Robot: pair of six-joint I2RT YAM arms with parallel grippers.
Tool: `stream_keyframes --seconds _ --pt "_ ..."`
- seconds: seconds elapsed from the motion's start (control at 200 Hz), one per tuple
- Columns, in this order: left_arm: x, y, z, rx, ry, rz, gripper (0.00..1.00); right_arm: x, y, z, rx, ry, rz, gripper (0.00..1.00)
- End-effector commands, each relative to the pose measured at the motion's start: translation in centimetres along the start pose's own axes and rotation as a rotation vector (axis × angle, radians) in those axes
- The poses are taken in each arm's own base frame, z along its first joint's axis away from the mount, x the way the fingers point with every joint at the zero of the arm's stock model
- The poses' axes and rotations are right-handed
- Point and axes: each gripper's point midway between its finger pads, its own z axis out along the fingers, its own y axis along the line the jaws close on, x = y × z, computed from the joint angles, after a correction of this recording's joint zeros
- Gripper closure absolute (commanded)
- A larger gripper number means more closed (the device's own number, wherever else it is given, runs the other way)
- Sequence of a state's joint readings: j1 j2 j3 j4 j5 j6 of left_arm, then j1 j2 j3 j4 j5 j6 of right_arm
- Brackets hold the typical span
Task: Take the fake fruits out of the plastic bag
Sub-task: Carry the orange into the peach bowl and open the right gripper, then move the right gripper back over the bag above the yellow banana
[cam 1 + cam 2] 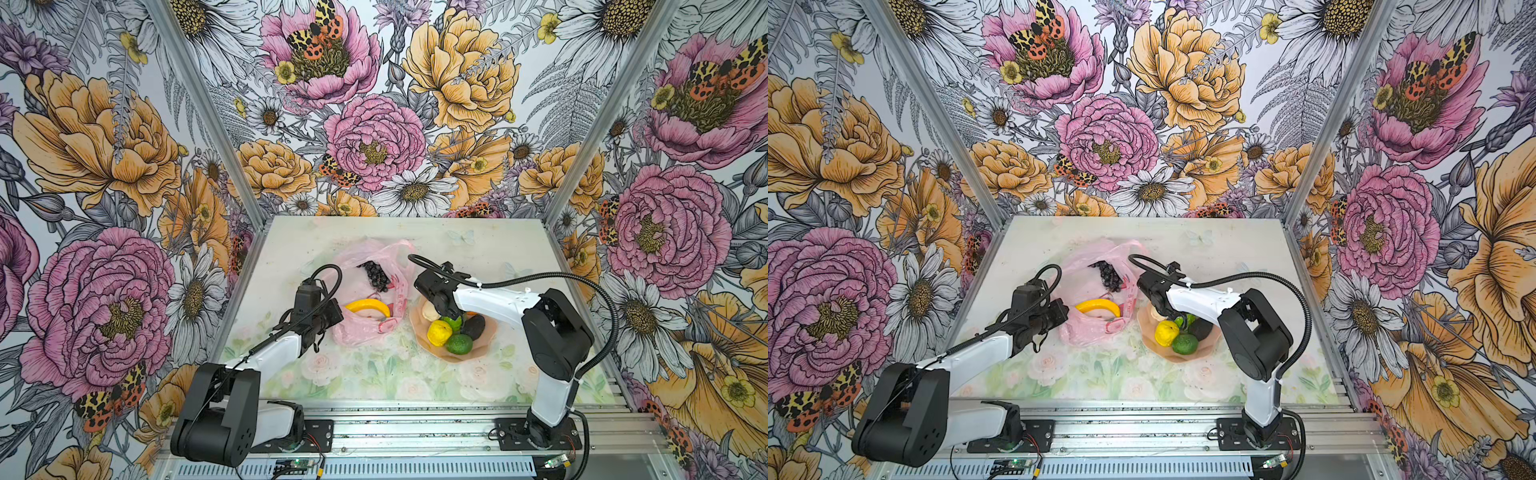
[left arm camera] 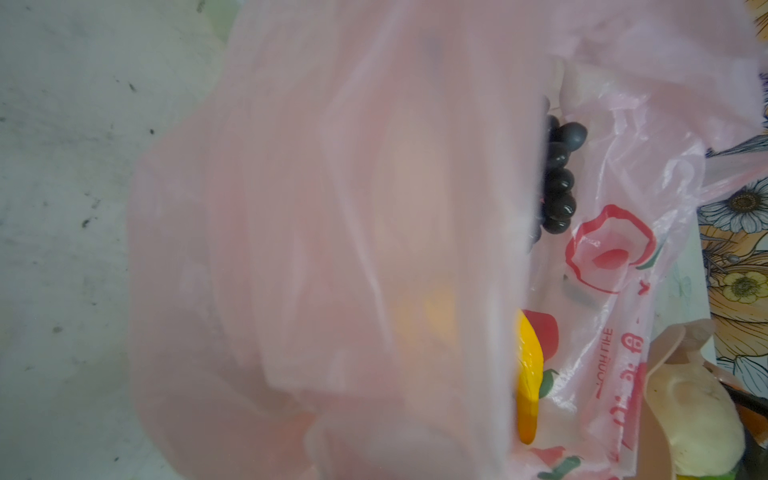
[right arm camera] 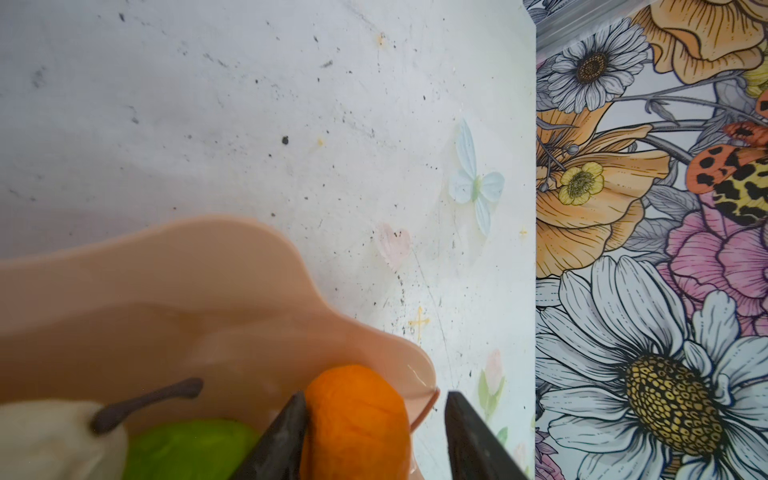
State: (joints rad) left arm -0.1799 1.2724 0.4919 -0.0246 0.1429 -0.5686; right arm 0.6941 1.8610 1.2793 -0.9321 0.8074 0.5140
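The pale-pink plastic bag (image 1: 365, 332) lies mid-table with a yellow banana (image 1: 368, 306) and a dark grape bunch (image 1: 376, 274) in its open mouth. My left gripper (image 1: 338, 316) sits at the bag's left edge, shut on the film. In the left wrist view the lifted bag (image 2: 332, 208) hides the fingers. My right gripper (image 3: 376, 395) hangs open over the peach plate (image 3: 166, 291). The orange (image 3: 357, 415) rests at the rim between the jaws, with one finger touching it and the other apart. A pear (image 1: 430, 311), yellow citrus (image 1: 439, 332), green citrus (image 1: 459, 344) and avocado (image 1: 473, 326) lie on the plate.
Flower-printed walls (image 1: 124, 208) close in the table on three sides. The right arm's black cable (image 1: 540, 276) arcs over the plate's far side. An aluminium rail (image 1: 415, 419) carrying both arm bases runs along the front edge.
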Motion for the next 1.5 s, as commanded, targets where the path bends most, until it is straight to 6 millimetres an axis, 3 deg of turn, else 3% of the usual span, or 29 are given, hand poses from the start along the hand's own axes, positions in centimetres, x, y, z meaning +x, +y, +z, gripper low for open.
stream_keyframes --seconds 0.0,0.445,0.896,1.221,1.491 --pt "-0.6 0.0 -0.2 -0.003 -0.026 0.017 1.00 -0.8 0.4 -0.3 -0.021 -0.013 0.013 0.44" --pt "-0.3 -0.6 0.3 0.006 -0.006 0.034 1.00 -1.8 -3.1 -4.8 -0.136 -0.112 0.181 0.41" --pt "0.4 -1.3 0.9 0.008 0.029 0.054 1.00 -3.2 -2.5 -11.5 -0.385 -0.248 0.359 0.41" --pt "0.3 -1.5 0.3 0.012 0.020 0.058 1.00 -5.3 3.1 -19.1 -0.672 -0.364 0.360 0.40" --pt "0.6 -2.0 0.5 0.032 0.030 0.055 1.00 -7.8 10.7 -20.7 -0.851 -0.319 0.340 0.41"
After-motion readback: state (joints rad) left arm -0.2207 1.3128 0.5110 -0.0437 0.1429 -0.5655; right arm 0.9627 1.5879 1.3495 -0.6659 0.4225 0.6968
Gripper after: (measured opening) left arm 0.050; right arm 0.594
